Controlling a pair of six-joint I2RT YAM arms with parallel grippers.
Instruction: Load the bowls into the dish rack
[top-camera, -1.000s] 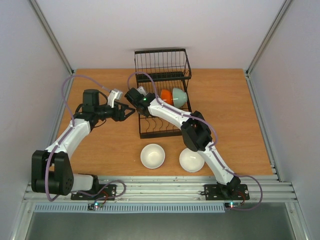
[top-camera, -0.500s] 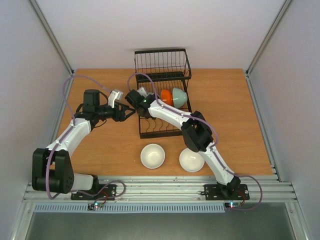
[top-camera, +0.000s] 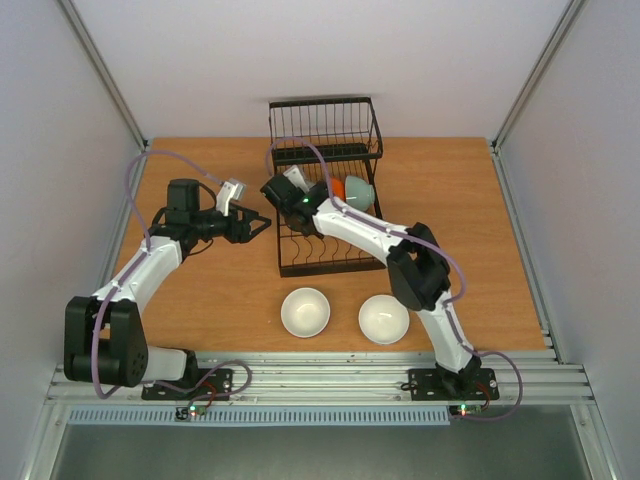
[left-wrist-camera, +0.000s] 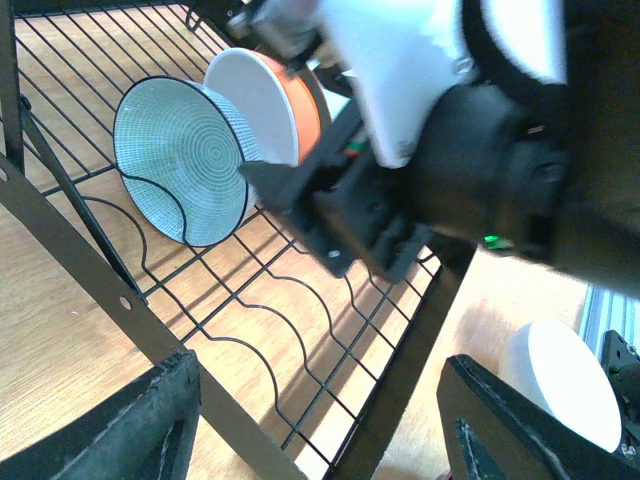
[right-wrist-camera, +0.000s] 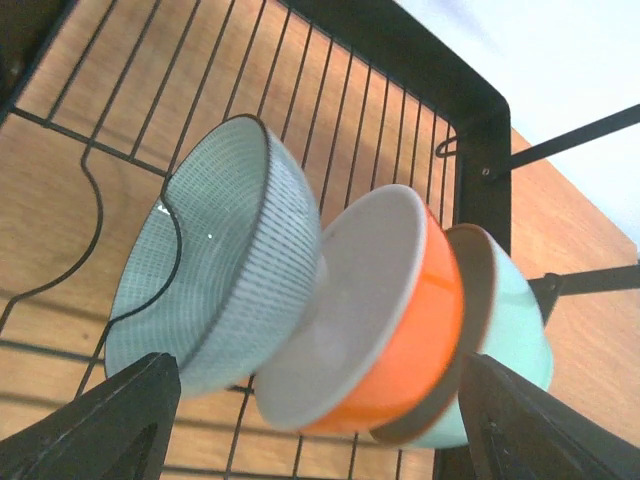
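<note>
Three bowls stand on edge side by side in the black wire dish rack: a patterned one, an orange one with a white inside, and a mint-green one. My right gripper hangs open just above them, its fingers spread wide to either side and touching none. From above, the right gripper hides the patterned bowl. Two white bowls sit upright on the table in front of the rack. My left gripper is open and empty at the rack's left edge.
The rack's taller basket section stands at the back. Its side rail crosses right under my left gripper. Grey walls close in the table on both sides.
My right gripper has shifted right and back over the standing bowls, and its jaws have spread wider. The left arm has hardly moved.
</note>
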